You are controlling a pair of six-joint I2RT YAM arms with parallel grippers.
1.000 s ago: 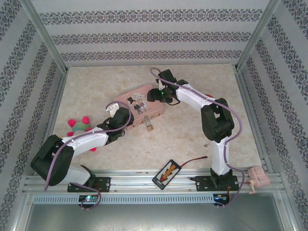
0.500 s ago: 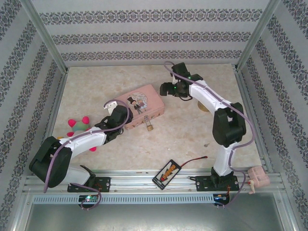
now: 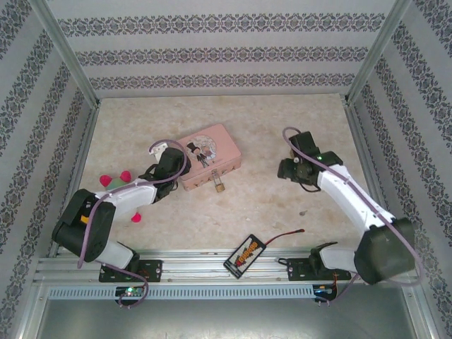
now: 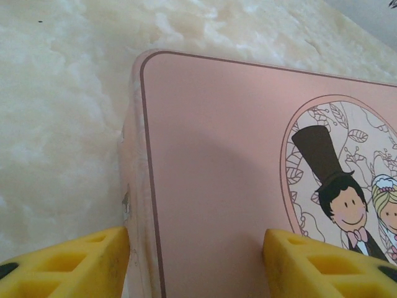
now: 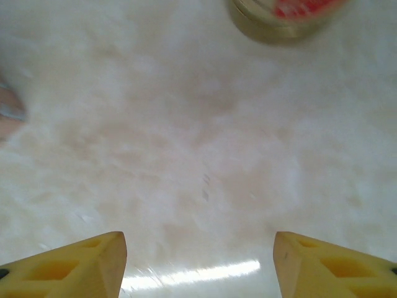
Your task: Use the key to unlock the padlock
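Padlock (image 3: 219, 185) lies on the table (image 3: 268, 205), against the near edge of the pink tin (image 3: 208, 152). You'll find it between your 2 grippers, closer to the left one and off to that gripper's right.

Left gripper (image 3: 171, 168) sits at the tin's left corner. In its wrist view, its jaws are spread wide and hold nothing: 1 finger (image 4: 93, 261) just beside the tin's side wall, the other over the lid.

Right gripper (image 3: 286, 171) is well apart from the padlock. Its jaws are spread wide and empty above bare table, with a round red-lidded tin (image 5: 279, 15) ahead of the fingertips.
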